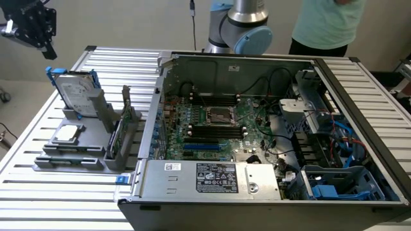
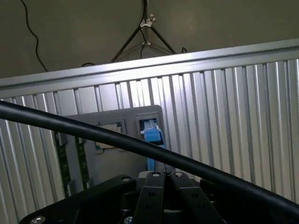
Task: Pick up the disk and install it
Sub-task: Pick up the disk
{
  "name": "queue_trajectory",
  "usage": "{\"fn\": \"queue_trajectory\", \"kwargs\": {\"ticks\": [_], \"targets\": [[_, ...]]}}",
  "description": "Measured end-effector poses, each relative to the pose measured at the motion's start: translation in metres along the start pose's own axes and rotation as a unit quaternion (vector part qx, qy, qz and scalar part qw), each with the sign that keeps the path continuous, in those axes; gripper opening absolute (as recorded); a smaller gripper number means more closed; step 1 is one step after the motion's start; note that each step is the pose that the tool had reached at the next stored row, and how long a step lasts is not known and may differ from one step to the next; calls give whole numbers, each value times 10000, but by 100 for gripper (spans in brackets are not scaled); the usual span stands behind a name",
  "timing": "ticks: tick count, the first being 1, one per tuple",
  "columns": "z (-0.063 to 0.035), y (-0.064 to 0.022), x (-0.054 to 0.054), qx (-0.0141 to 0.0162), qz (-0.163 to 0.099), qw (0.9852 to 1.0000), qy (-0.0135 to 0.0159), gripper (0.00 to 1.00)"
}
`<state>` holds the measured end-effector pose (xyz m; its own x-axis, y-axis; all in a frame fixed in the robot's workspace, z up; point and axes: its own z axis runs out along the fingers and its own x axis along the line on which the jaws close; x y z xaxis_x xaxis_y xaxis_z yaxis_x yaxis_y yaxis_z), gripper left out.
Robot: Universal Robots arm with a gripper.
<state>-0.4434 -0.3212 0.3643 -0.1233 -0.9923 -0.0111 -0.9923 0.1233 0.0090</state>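
The disk (image 1: 76, 94) stands upright in a grey holder (image 1: 70, 156) on the exterior view's left, a silver drive with a white label in a blue bracket. My gripper (image 1: 48, 53) hangs above it and slightly toward the exterior view's left, well apart from it. In the wrist view the two black fingers (image 2: 152, 196) are pressed together with nothing between them, so the gripper (image 2: 164, 177) is shut and empty. Past the fingers the disk's blue bracket edge (image 2: 152, 134) pokes up out of the grey holder (image 2: 112, 144).
An open computer case (image 1: 257, 120) lies on the slatted metal table (image 1: 57, 202), with a blue drive bay (image 1: 334, 185) at its near corner. The holder also carries a silver chip (image 1: 67, 134) and a green card (image 1: 119, 132). A person (image 1: 327, 24) stands behind the table. A black cable (image 2: 140, 142) crosses the wrist view.
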Motion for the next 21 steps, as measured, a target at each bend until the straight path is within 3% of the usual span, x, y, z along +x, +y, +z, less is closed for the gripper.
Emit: {"fn": "queue_trajectory", "kwargs": {"ticks": [4, 6, 7, 11, 21], "targets": [[25, 1, -4, -4, -349, 9994, 3, 12], [42, 1, -9, -6, -465, 9989, 4, 24], [54, 0, -10, -6, -506, 9987, 5, 24], [124, -7, -20, -7, -585, 9983, 9, 42], [307, -12, -21, -5, -598, 9982, 25, 44]]}}
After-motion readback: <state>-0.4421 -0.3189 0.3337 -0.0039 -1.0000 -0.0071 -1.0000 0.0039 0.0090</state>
